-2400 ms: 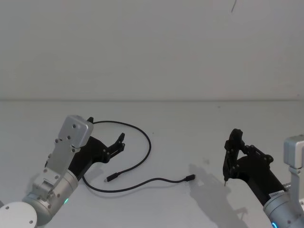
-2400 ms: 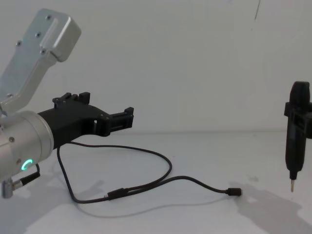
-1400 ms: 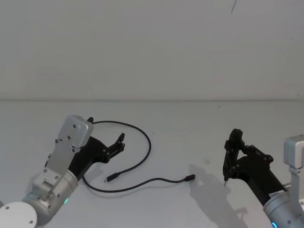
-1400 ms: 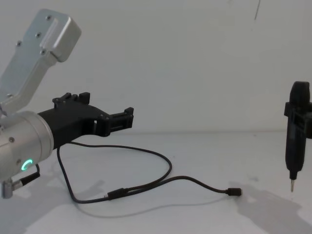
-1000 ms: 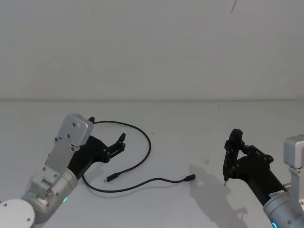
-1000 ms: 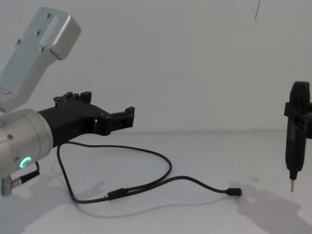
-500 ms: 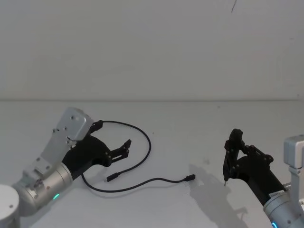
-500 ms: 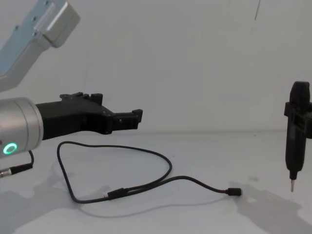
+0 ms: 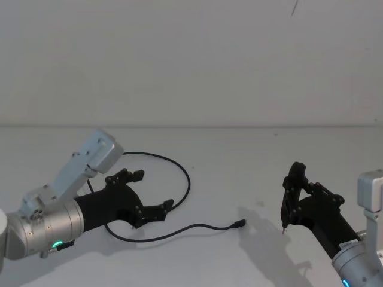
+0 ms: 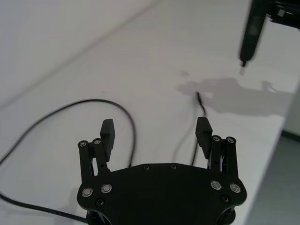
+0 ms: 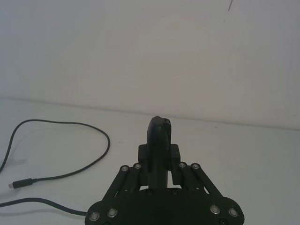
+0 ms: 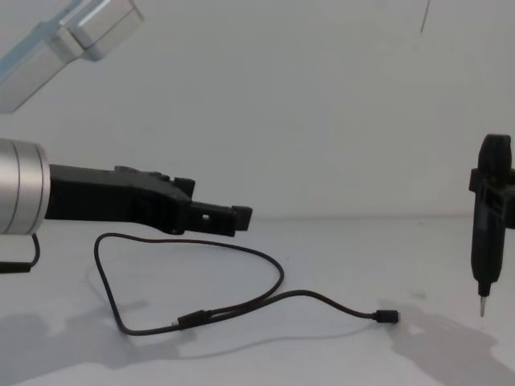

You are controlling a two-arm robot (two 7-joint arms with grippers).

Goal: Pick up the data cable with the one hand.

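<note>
White table top (image 9: 251, 161) is sitting under a plain white wall (image 9: 191, 60). The data cable (image 9: 189, 179) is lying flat on the table, left of the middle of the head view. It is making a big loop, with 1 small plug (image 9: 240, 224) pointing toward the lower middle. It is lying just where it was a second ago.

The left gripper (image 9: 152, 191) is the thing that is changing. A moment ago it was waiting in the lower left of the head view, beside the loop. Now it is reaching toward the middle and turning, so its 2 fingers (image 10: 108, 129) are hanging over the lower part of the loop. In the chest view it is floating above the cable and not touching it. Its jaws are spread wide and are holding nothing. In the left wrist view the cable is running between the 2 fingers.

The right gripper (image 9: 293, 182) is staying in the lower right of the head view, well apart from the cable. Its jaws are closed on a slim black pen tool (image 12: 485, 241) with the tip pointing down.

So the reach is going on, and the grab is not yet done. Next the left gripper is likely needing to go down until its fingers are on both sides of the cable, then close. The cable is thin and floppy, so it could be slipping out if the fingers close too high.
</note>
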